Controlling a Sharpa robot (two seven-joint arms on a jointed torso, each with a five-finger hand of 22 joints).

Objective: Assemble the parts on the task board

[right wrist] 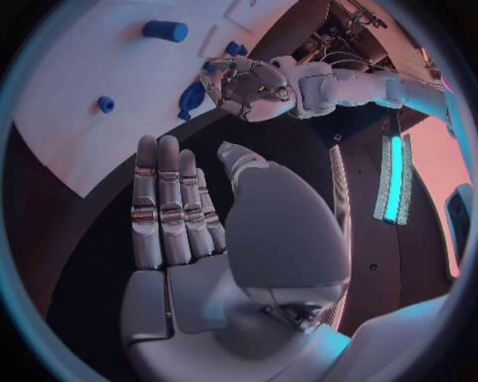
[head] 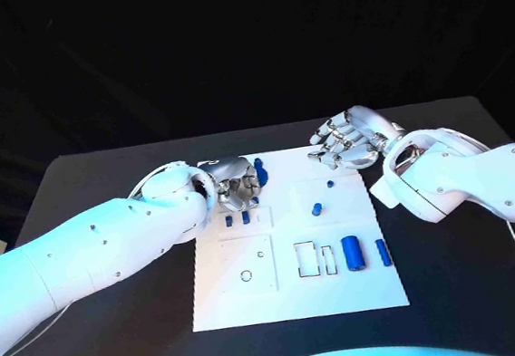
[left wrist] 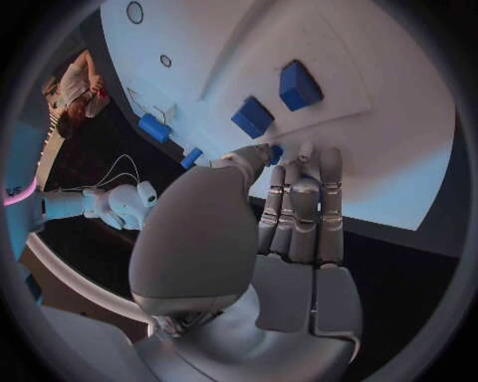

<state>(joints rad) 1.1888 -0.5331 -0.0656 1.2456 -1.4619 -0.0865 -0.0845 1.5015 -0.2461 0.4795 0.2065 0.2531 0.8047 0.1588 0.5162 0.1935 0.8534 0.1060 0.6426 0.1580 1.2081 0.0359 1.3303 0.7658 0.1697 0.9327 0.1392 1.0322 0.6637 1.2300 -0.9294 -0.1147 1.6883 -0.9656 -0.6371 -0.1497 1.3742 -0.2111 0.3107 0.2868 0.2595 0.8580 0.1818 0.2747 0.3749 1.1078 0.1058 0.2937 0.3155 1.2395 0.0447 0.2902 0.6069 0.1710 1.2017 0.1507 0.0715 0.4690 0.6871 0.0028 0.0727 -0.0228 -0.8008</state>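
Observation:
The white task board [head: 297,293] lies mid-table. My left hand [head: 234,182] hovers over its far left corner, and its thumb and a finger are open around a small blue part [left wrist: 276,153], also visible beside the hand [head: 261,169]. Two blue blocks [left wrist: 252,117] stand in a square plate just in front of that hand. My right hand [head: 350,138] is over the board's far right corner, fingers straight and apart from the thumb [right wrist: 239,159], holding nothing. A blue cylinder [head: 354,254] and a thin blue pin [head: 383,252] lie at the board's near right.
A short blue cylinder [head: 318,209] and a tiny blue piece [head: 329,185] sit on the board's far right part. A rectangular slot [head: 306,259] and a small ring [head: 246,276] mark the near half. The black table [head: 87,182] reaches round the board on all sides.

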